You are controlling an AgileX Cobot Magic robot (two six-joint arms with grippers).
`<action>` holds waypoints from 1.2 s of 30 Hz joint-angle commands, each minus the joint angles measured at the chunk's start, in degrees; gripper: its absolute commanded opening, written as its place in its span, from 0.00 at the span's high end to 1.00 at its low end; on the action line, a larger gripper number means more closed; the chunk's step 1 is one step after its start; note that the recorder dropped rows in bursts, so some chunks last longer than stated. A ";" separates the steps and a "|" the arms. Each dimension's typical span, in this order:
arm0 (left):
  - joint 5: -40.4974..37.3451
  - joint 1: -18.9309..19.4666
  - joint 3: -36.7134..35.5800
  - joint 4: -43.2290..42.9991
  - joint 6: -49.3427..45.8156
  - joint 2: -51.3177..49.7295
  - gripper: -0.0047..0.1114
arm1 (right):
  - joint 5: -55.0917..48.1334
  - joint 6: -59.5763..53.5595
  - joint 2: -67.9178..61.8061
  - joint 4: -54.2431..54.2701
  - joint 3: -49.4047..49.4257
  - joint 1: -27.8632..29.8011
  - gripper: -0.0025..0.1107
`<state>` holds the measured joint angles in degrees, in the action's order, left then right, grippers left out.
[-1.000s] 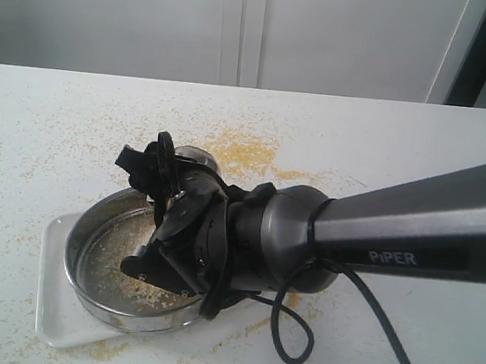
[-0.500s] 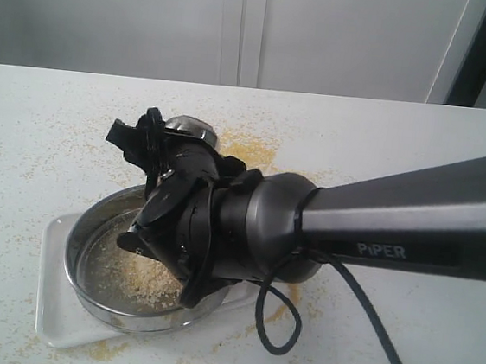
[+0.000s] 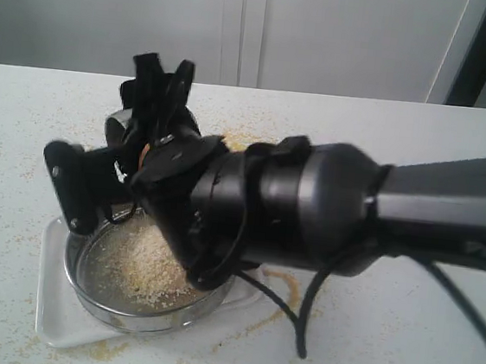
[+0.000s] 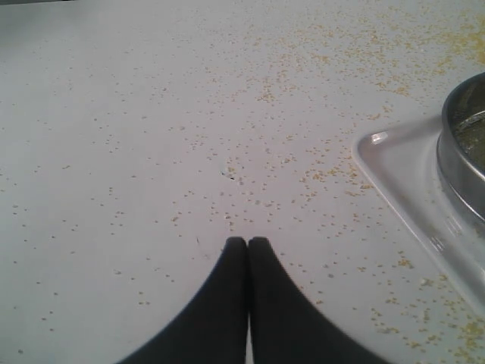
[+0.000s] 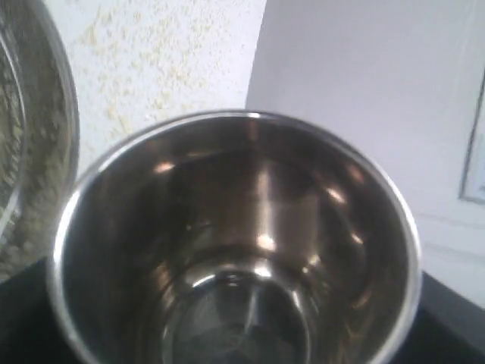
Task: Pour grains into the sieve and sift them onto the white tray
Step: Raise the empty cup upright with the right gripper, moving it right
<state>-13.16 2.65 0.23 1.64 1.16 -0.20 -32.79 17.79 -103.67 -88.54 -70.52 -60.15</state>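
In the exterior view, lower left, the grains (image 3: 143, 263) lie heaped in the sieve (image 3: 116, 316), which sits on the white tray (image 3: 49, 327); your right gripper (image 3: 156, 95) hangs above them. The left wrist view shows the left gripper (image 4: 248, 244), jaws pressed together on nothing, over the speckled surface (image 4: 114, 152). The right wrist view shows the steel cup (image 5: 235, 250) clamped in the jaws and empty. I judge the pouring done and the sifting left.
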 commanded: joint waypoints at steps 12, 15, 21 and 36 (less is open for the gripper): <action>-0.09 0.11 -0.23 0.43 0.09 0.20 0.95 | 44.00 42.25 13.68 6.95 7.90 10.14 0.98; -0.09 0.11 -0.23 0.43 0.09 0.20 0.95 | 52.48 49.79 14.96 6.95 9.30 13.71 0.98; -0.09 0.11 -0.23 0.43 0.09 0.20 0.95 | 67.08 52.88 15.57 6.57 13.18 23.08 0.98; -0.09 0.11 -0.23 0.43 0.09 0.20 0.95 | 70.11 59.76 15.57 7.10 17.35 43.73 0.98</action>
<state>-13.16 2.65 0.23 1.64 1.16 -0.20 36.91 76.86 -88.74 -81.85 -53.56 -19.97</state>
